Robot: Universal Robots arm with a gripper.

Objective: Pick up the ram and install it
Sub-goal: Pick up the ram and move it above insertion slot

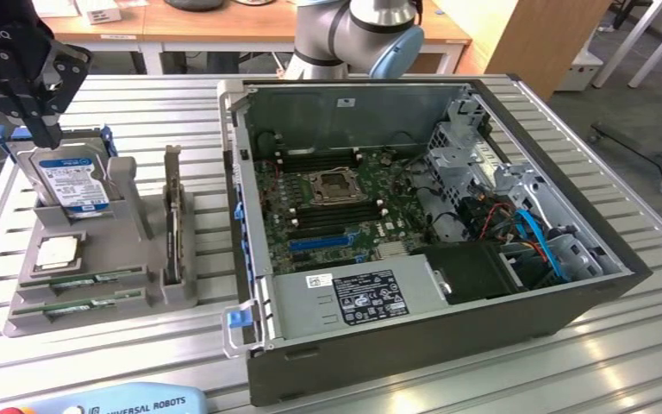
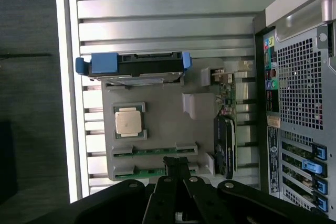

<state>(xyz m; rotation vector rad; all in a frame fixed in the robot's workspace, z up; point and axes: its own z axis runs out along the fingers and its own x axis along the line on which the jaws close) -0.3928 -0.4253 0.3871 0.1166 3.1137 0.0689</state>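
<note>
- Your pincer (image 1: 44,129) hangs with its fingers pressed together and nothing between them, above the middle of the grey holder (image 1: 78,320).
- The ram (image 1: 90,280) stands on its long edge in a slot at the holder's near end, with a second stick (image 1: 82,304) just beside it on the near side.
- Both are below the pincer and well apart from it, beyond the silver processor (image 1: 58,250).
- The open computer case (image 1: 423,354) stands to the right.
</note>
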